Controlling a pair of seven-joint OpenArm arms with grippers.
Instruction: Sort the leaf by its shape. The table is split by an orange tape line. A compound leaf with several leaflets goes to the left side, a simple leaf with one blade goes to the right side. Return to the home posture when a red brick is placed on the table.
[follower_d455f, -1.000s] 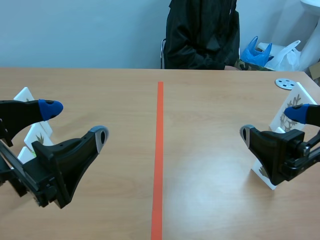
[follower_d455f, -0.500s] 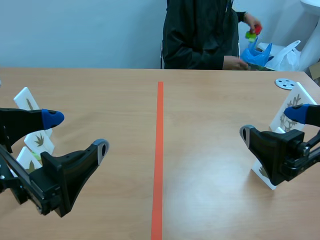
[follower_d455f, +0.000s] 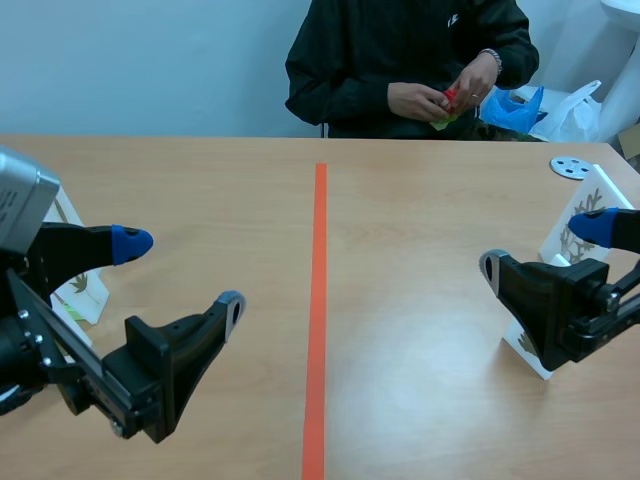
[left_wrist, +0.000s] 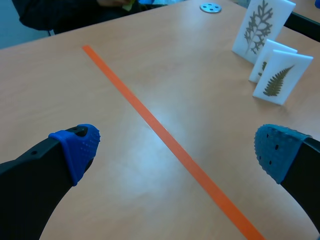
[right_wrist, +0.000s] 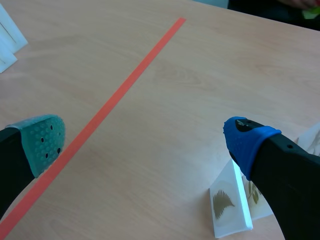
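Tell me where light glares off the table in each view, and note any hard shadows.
Scene view: a pale sheen lies on the table just right of the orange tape line. Left wrist view: a brighter patch straddles the tape about midway along it. Right wrist view: only a faint, even sheen on the wood beyond the tape. No view shows a hard shadow.

The robot's two matte-black arms end in thick, two-fingered tools. The left tool (follower_d455f: 181, 274) wears blue dotted pads (left_wrist: 75, 147); the right tool (follower_d455f: 542, 248) pairs a blue pad (right_wrist: 245, 140) with a grey-green pad (right_wrist: 45, 140). A silver-grey housing (follower_d455f: 20, 205) tops the left arm (follower_d455f: 60, 370).
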